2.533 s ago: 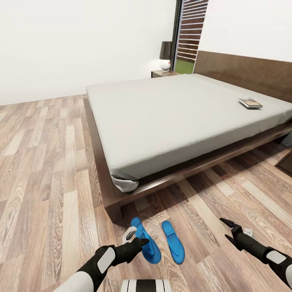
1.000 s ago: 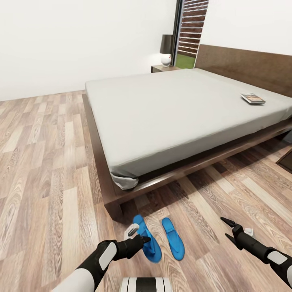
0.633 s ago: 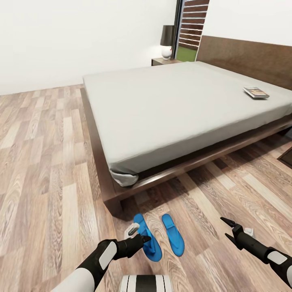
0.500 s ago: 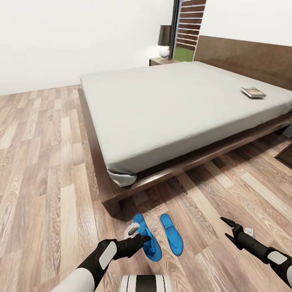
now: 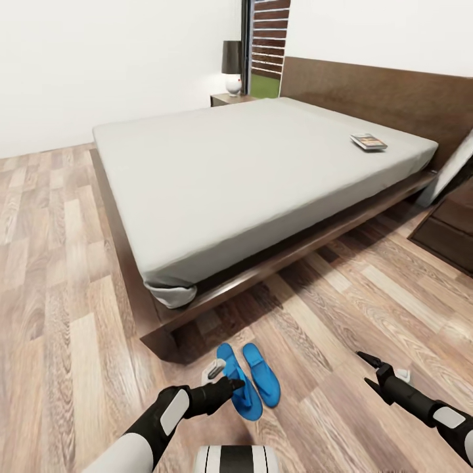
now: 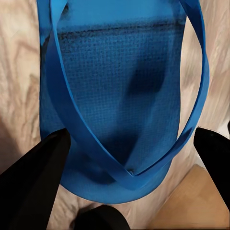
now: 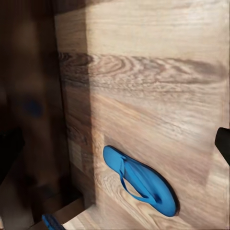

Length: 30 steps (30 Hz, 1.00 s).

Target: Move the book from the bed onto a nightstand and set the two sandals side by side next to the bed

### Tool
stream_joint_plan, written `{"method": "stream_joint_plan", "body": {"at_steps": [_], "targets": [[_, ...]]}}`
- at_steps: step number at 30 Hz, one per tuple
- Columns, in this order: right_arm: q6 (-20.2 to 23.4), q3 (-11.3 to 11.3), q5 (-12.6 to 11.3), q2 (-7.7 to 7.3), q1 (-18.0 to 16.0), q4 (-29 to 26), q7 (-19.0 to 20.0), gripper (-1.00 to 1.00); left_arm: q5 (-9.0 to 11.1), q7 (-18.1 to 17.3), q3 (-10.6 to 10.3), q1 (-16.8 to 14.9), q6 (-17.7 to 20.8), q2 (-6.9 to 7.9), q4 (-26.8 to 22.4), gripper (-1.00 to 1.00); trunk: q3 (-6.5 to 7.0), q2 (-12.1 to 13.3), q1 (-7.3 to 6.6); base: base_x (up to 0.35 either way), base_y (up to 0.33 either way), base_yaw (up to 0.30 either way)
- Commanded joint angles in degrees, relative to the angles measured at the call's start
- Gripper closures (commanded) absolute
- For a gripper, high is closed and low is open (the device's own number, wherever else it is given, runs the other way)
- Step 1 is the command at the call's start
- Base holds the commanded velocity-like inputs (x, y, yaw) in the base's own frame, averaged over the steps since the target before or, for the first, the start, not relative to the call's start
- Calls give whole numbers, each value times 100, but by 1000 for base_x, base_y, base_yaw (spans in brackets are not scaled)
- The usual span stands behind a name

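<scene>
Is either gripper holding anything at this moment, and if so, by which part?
One sandal is held. The left gripper is closed on the strap of one blue sandal. The right gripper is open and empty.

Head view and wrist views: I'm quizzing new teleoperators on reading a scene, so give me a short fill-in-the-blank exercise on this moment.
1. The book lies on the ____.
2. The two sandals are coloured ____.
3. One sandal lies on the wood-plank ____, near the bed corner.
4. The left gripper is holding one ____.

Missing words: bed; blue; floor; sandal
</scene>
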Motion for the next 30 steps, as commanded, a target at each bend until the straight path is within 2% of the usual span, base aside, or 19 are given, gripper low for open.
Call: {"method": "stream_joint_plan", "body": {"at_steps": [1, 7, 20, 22, 25, 26, 30], "targets": [[42, 48, -61, 2, -12, 22, 28, -100, 33, 2, 14, 0, 46, -1, -13, 100, -4, -2, -1, 0, 0, -274], [41, 48, -56, 2, -12, 22, 28, -100, 38, 7, 13, 0, 46, -1, -30, 100, -4, -2, -1, 0, 0, -180], [56, 43, -80, -7, -14, 18, 116, -100, 54, 57, 15, 0, 8, -1, -50, 100, -4, -2, -1, 0, 0, -21], [57, 41, -83, -15, -16, 16, 289, -100, 51, 67, 14, 0, 22, -1, -69, 100, -4, -2, -1, 0, 0, -2], [51, 45, -47, -21, -13, 19, 778, -100, 46, 156, 13, 0, 31, -1, -92, 100, -4, -2, -1, 0, 0, 0], [48, 46, 33, -22, -10, 20, 1097, -100, 46, 273, 13, 0, 33, -1, -104, 100, -4, -2, -1, 0, 0, 0], [41, 42, 298, -22, 19, 23, 1753, -100, 53, 513, 13, 0, 39, -1, -170, 100, -4, -2, -1, 0, 0, 0]]}}
